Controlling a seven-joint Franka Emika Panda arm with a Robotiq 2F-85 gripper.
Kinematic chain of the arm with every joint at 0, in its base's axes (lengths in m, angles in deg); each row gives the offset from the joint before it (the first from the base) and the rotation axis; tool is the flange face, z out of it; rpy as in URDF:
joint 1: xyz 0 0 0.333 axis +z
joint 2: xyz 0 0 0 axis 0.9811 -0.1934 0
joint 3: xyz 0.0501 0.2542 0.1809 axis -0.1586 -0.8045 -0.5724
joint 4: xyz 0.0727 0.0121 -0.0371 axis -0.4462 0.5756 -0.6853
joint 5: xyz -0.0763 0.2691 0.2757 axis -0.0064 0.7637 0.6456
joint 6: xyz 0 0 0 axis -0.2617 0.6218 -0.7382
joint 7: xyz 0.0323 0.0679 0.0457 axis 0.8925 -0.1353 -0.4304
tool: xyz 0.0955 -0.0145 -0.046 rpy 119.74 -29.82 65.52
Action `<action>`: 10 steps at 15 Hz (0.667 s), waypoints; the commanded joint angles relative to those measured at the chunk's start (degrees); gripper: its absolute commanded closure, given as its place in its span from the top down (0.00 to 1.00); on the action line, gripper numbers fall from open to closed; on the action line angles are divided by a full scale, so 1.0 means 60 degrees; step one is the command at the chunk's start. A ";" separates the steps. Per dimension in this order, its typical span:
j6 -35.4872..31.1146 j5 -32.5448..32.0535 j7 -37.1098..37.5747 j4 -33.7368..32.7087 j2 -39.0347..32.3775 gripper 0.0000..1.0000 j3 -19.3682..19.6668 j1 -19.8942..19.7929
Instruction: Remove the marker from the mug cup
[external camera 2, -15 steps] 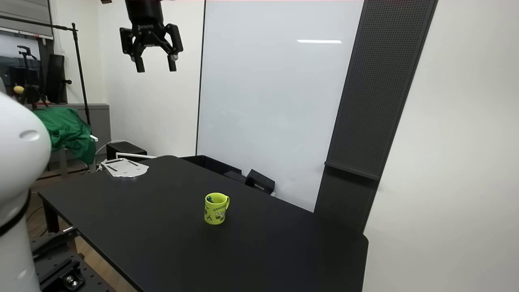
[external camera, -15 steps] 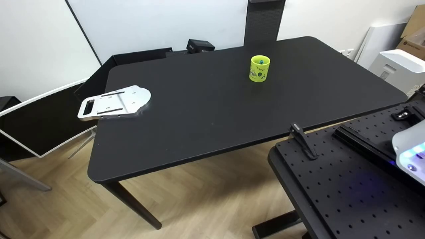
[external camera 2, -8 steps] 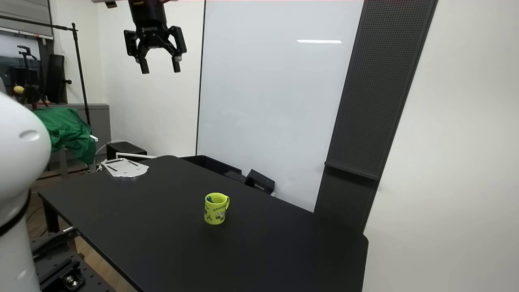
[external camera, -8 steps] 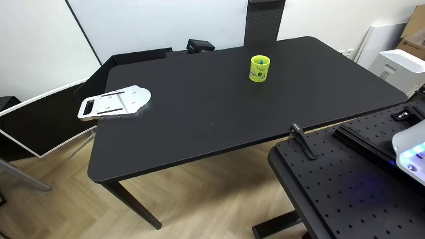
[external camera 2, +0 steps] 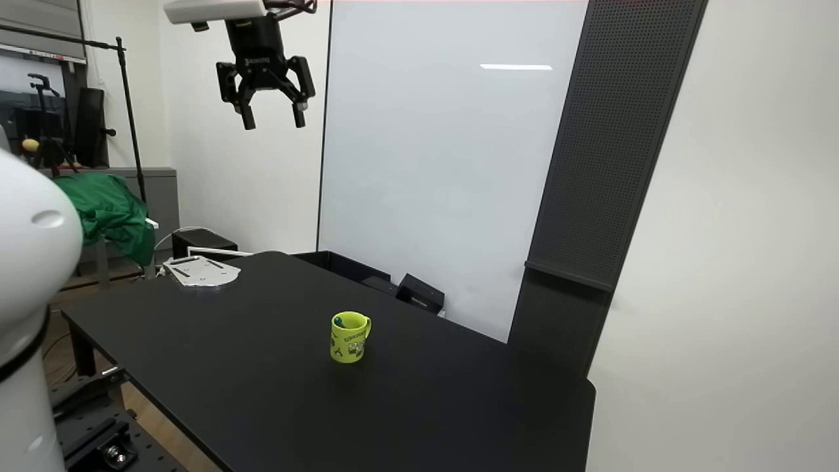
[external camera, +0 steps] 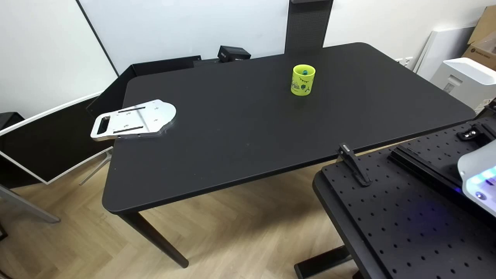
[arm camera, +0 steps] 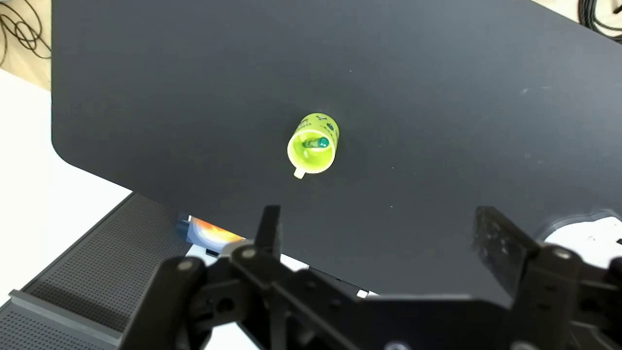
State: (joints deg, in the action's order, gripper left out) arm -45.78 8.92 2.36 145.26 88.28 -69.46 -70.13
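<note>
While one black gripper (external camera 2: 274,126), jaws spread wide apart, hung well above the black table (external camera: 248,128), one yellow-green mug cup (external camera: 302,84), printed, with handle, stood upright thereon, containing one marker (arm camera: 319,143), teal end uppermost. One white plate (external camera: 139,119), flat, slotted, overhung the table's edge.

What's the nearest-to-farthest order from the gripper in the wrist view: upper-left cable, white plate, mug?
1. Mug: up and left of the gripper.
2. White plate: right side, partly out of frame.
3. Cable: upper left corner, on the floor.
</note>
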 commanded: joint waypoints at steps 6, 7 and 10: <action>-0.0529 -0.0197 -0.0488 0.0099 -0.0230 1.00 0.0364 0.0105; -0.0539 -0.0224 -0.0533 0.0101 -0.0241 1.00 0.0371 0.0102; -0.0593 -0.0245 -0.0624 0.0117 -0.0243 1.00 0.0396 0.0111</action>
State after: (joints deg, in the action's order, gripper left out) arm -48.65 8.34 -0.82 145.81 86.86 -67.89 -70.13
